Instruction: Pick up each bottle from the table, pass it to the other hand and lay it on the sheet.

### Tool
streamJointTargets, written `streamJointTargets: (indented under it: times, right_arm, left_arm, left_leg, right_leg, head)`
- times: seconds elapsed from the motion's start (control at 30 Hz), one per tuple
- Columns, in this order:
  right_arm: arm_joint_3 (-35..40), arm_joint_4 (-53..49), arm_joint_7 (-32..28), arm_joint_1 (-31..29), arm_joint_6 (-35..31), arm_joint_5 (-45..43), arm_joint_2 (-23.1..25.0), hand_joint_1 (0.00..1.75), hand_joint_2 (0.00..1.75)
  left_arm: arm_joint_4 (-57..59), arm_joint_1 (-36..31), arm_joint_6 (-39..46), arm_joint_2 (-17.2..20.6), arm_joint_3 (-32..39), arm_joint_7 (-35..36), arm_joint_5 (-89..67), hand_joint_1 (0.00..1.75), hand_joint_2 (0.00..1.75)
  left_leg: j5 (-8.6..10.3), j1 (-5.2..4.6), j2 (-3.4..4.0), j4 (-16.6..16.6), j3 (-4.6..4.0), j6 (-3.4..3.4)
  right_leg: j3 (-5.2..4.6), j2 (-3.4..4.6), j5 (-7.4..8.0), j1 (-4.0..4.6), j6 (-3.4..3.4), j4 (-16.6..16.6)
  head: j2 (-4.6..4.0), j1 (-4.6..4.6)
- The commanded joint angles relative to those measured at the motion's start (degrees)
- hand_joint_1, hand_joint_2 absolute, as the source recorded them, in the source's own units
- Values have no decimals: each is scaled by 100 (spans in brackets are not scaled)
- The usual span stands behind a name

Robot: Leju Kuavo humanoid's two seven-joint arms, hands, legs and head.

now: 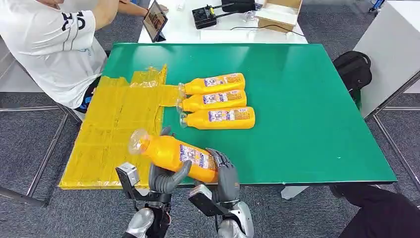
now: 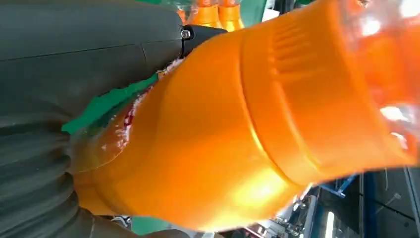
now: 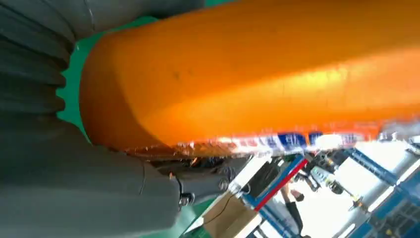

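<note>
Both hands grip one orange bottle [image 1: 173, 153] above the green table's [image 1: 307, 124] near edge: left hand [image 1: 166, 178] near its shoulder, right hand [image 1: 225, 173] its base.

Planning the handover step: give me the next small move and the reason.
Probably the right hand should let go. Both hands grip the held bottle, the left hand nearer the yellow sheet, so the left can carry it over and lay it down.

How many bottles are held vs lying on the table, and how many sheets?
Held bottle, in left hand and right hand: 1
Bottles lying on the table: 3 (far, middle, near)
Yellow sheet: 1
Total: 5
</note>
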Motion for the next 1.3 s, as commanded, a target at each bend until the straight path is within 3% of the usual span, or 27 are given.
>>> streamJointTargets:
  times: [0.03,0.47,0.5,0.53,0.57,0.6,0.63,0.7,1.3]
  right_arm:
    - [676,675,7,-141,-37,5,140,175,175]
    - [1411,1315,116,-305,-37,-405,140,175,175]
    - [1718,1483,313,-638,-37,-759,97,175,175]
    - [1507,1458,108,-347,-37,-556,140,175,175]
    - [1539,1480,90,-347,-37,-622,140,175,175]
    - [1553,1499,82,-357,-37,-662,140,175,175]
    - [1565,1511,86,-362,-37,-683,140,175,175]
    - [1720,1598,150,-410,-37,-780,140,175,175]
    - [1840,1687,174,-438,-37,-867,140,175,175]
  left_arm:
    - [768,-145,106,-273,-307,-42,56,0,175]
    - [559,-86,217,-273,-207,-105,276,0,175]
    - [531,-60,192,-273,-172,-105,241,0,175]
    - [495,-40,222,-273,-155,-105,263,3,175]
    - [460,-29,239,-273,-149,-105,227,42,175]
    - [406,-6,326,-273,-132,-105,206,138,175]
    - [382,-1,356,-273,-132,-105,208,161,175]
    - [268,22,458,-273,-112,-105,239,175,175]
    - [181,34,545,-273,-75,-105,243,175,175]
  left_leg:
    - [-10,2,0,-2,21,4]
    - [-19,3,7,-1,35,6]
    - [-14,3,6,-2,27,5]
    - [-10,4,2,-1,17,3]
    - [-18,3,7,-1,34,6]
    - [-13,2,6,-1,24,4]
    - [-10,4,4,0,16,3]
    - [-13,2,4,-1,21,4]
    - [-15,2,0,0,24,5]
  right_leg:
    - [23,-5,-9,5,-12,-4]
    - [35,-1,-16,7,-18,-3]
    - [27,0,-12,6,-15,-4]
    - [19,-2,-8,6,-11,-3]
    - [34,1,-15,7,-17,-3]
    - [23,1,-11,5,-13,-2]
    - [18,-1,-8,6,-11,-3]
    - [22,-1,-11,5,-12,-2]
    - [26,-6,-14,6,-14,-1]
  head:
    - [0,0]
    - [0,-2]
    - [0,0]
    - [0,0]
    - [0,0]
    - [0,-2]
    - [0,0]
    - [0,0]
    - [0,0]
